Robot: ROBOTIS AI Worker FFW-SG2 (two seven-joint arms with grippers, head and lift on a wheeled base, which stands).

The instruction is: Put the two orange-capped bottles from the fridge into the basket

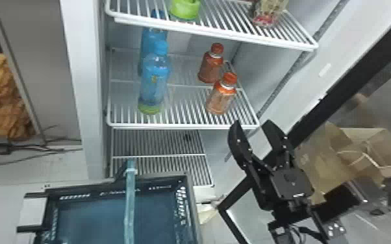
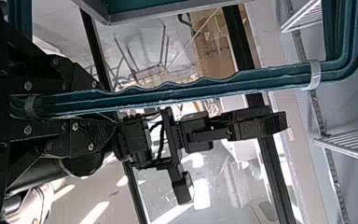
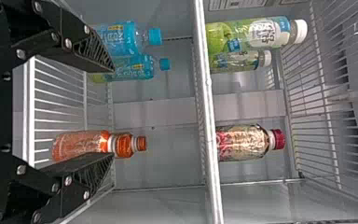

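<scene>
Since both orange-capped bottles (image 1: 207, 70) stand shelved at 10–11 o'clock from the spread right gripper (image 1: 252, 122), likely first-pick approach: straddle front bottle (image 1: 221, 101), then close; left gripper (image 2: 109, 103) pinches handle (image 2: 191, 89) of basket (image 1: 91, 187), 8 o'clock.

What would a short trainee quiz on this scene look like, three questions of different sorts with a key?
1. True or false: the nearer orange-capped bottle and the farther one stand on the same shelf as the blue bottles.
2. What is the left gripper closed on?
A) a blue bottle
B) the handle of the basket
C) an orange-capped bottle
3. Fill in: the right gripper is ____ (open or shut).

Key: 1 true; 2 B; 3 open.
</scene>
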